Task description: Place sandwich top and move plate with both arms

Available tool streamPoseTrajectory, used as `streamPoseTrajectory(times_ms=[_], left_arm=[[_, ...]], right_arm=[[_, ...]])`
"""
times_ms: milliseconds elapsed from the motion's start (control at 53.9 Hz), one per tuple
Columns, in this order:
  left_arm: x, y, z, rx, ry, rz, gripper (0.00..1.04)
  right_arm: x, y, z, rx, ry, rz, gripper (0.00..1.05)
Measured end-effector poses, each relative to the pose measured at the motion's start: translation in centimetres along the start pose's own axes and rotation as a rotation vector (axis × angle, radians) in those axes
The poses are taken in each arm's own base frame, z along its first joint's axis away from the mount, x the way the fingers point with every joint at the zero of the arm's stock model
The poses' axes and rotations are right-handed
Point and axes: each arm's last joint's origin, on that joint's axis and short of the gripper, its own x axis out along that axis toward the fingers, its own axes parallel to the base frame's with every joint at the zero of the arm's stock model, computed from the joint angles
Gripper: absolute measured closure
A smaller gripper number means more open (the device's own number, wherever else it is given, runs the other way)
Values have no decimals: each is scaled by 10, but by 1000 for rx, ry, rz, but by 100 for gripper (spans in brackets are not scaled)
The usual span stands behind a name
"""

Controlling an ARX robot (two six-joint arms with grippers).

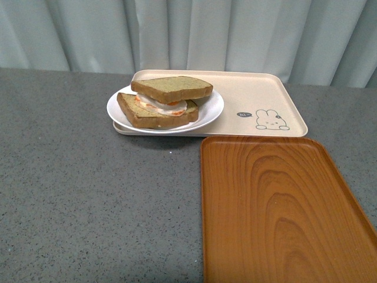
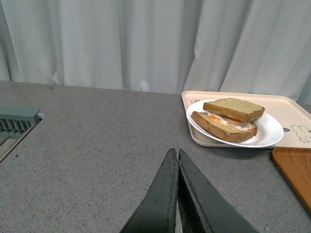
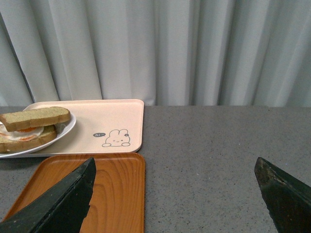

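The sandwich top (image 1: 172,88) lies on the egg and lower slice, a little askew, on the round white plate (image 1: 209,112). That plate sits on the left end of the beige rabbit-print tray (image 1: 265,94). Neither arm shows in the front view. In the left wrist view my left gripper (image 2: 176,151) is shut and empty, hanging over the grey table short of the plate (image 2: 272,131) and the sandwich top (image 2: 234,109). The right wrist view has my right gripper (image 3: 175,165) open and empty over the table, with the sandwich top (image 3: 34,116) and plate (image 3: 63,133) far off.
An orange wood-grain tray (image 1: 277,206) lies on the near right of the grey table (image 1: 82,188), just in front of the beige tray. Pale curtains (image 1: 188,29) close off the back. A grey slatted fixture (image 2: 14,121) sits at the table's edge in the left wrist view.
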Motion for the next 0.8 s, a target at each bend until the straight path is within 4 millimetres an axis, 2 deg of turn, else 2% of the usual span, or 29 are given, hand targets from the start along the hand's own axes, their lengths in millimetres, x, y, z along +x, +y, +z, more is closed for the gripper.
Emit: streamPoseTrajectory(times_ms=[538, 798], left_arm=[[0, 0, 0, 0, 0, 0, 100], [0, 0, 0, 0, 0, 0, 43]], right_arm=[[0, 0, 0, 0, 0, 0, 9], [0, 0, 0, 0, 0, 0, 9]])
